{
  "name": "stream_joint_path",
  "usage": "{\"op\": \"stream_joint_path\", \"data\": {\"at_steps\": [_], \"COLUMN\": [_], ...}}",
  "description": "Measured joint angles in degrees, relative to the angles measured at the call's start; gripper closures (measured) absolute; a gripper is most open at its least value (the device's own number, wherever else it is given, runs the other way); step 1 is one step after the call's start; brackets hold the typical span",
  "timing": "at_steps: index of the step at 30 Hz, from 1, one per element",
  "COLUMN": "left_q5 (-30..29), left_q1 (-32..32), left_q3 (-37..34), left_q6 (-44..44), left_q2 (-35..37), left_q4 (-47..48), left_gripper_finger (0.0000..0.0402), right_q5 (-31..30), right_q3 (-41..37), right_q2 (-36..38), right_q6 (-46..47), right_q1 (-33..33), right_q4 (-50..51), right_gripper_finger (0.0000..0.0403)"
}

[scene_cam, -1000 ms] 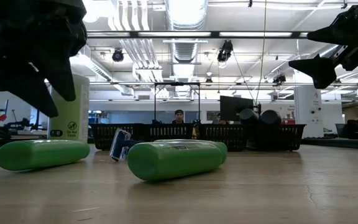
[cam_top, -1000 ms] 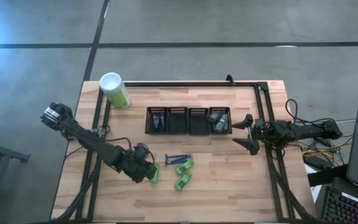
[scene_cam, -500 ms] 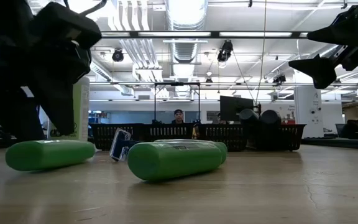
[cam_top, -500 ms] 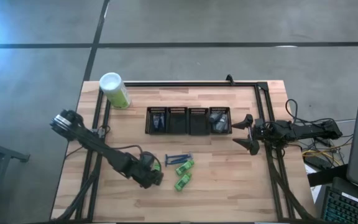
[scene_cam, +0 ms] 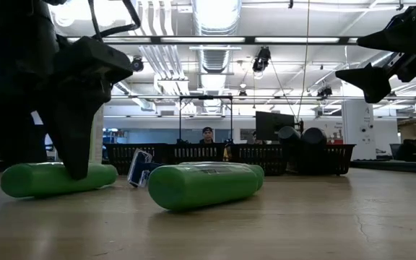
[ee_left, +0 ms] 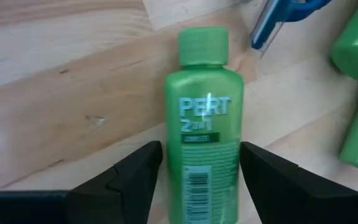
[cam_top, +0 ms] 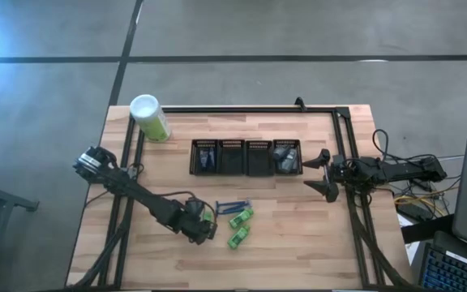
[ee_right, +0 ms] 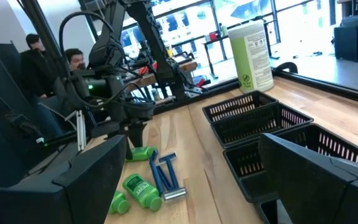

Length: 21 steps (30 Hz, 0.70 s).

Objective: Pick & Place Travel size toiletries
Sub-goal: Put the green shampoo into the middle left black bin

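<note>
My left gripper [cam_top: 200, 226] is open and low over the near-left part of the table. Its two fingers stand either side of a bright green tube [ee_left: 204, 137] that lies flat on the wood, also seen as a tube [scene_cam: 49, 178] in the low view. Two more green tubes [cam_top: 239, 227] and thin blue razors [cam_top: 232, 206] lie just to its right. Four black mesh bins [cam_top: 246, 156] stand farther back; the left one holds dark items, the right one grey bottles [cam_top: 284, 156]. My right gripper [cam_top: 321, 176] hangs open in the air, right of the bins. My left gripper [ee_left: 201, 149] comes from above, pointing down, with one finger [ee_left: 135, 177] on each long side of the green tube's lower body [ee_left: 199, 186], away from the cap. The tube lies flat on the table. Whether the fingers touch its sides I cannot tell.
A tall pale-green, white-capped canister [cam_top: 150, 118] stands at the far-left corner. A black frame rail [cam_top: 242, 109] runs along the far edge and both sides. Bare wood lies near the front edge. People sit in the room beyond the table.
My left gripper has moved a little toward the table's right and come down from above the green tube, so its fingers now reach the table beside it. My right arm has kept still.
</note>
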State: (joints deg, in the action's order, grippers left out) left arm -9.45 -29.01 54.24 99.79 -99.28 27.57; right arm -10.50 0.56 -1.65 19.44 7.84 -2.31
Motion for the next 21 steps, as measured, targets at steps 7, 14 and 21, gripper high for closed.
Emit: {"op": "stream_joint_path", "data": {"at_steps": [7,14,21], "left_q5": [-0.21,-0.73,-1.50], "left_q1": [0.94,1.17,1.29], "left_q3": [-0.17,-0.28,-0.45], "left_q6": [-1.83,-2.10,-2.33], "left_q2": [-0.21,-0.27,-0.29], "left_q4": [1.70,3.18,5.96], "left_gripper_finger": [0.0170,0.0190,0.0228], "right_q5": [0.00,-0.02,-0.02], "right_q3": [0.00,0.00,0.00], "right_q2": [0.00,0.01,0.02], "right_q6": [-0.09,5.33,17.29], "right_q1": [0.02,0.01,0.00], "right_q4": [0.00,-0.03,-0.02], "right_gripper_finger": [0.0039,0.0039,0.0039]}}
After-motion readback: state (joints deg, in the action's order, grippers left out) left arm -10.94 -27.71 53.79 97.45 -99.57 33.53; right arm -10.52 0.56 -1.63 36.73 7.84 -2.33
